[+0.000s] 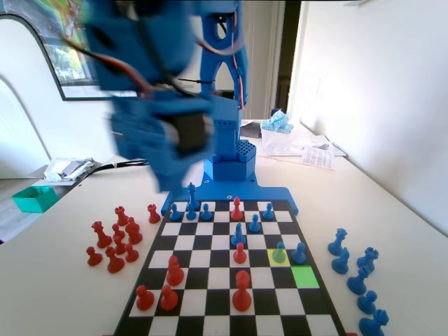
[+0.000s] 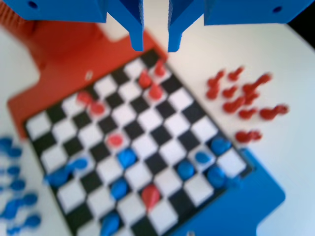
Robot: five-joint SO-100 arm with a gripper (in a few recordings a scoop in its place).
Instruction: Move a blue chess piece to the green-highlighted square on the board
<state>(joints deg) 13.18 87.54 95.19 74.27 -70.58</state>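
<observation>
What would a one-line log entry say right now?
end effector: open, empty, high above board | blue pawn: on yellow square | green square: vacant

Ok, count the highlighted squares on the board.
2. The green square, bare, near the board's right edge in the fixed view; the yellow square touches its upper-left corner, with a blue pawn on it.

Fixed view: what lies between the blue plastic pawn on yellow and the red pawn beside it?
Fixed view: one bare board square between blue pawn and red pawn.

In the fixed view, the pawn (image 1: 279,253) stands just behind-left of the target square (image 1: 305,276).
</observation>
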